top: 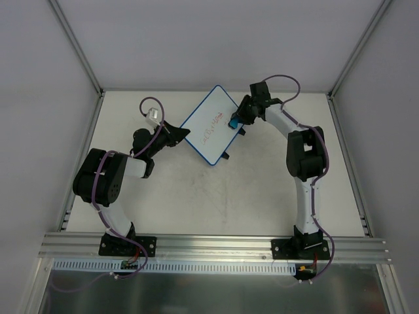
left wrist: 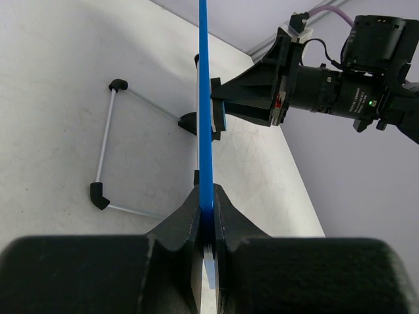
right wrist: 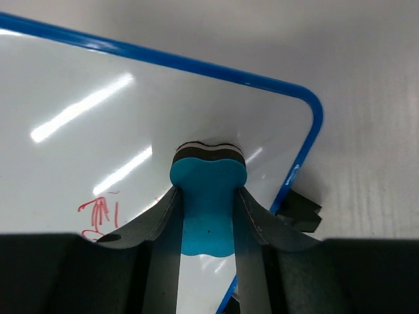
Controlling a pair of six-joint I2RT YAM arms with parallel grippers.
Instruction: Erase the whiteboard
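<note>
The whiteboard [top: 208, 127], a small flat rectangular white board with a thin blue rim and rounded corners, sits between my two end effectors, towards the far side of the pale grey tabletop [top: 262, 196]. My left gripper [left wrist: 206, 204] is clamped on its near edge: both black fingers press against the blue rim, and the left wrist camera sees the board edge-on as a thin blue line running straight ahead from the fingertips. To the left of those fingers, on the table, a thin metal wire frame with black end caps [left wrist: 105, 150] extends out from the board's far face. My right gripper [right wrist: 208, 190] is closed around a small teal eraser block with a black felt layer [right wrist: 208, 171]; the block is pinched between both fingers and its felt end points forward. The felt touches the white writing face just ahead of my right fingertips, near a rounded corner of the rim. Orange-red scribbles [right wrist: 98, 216] lie on the face to the left of the right fingers, apart from the eraser. A small black tab [right wrist: 298, 212] projects from the rim just to the right of those fingers.
</note>
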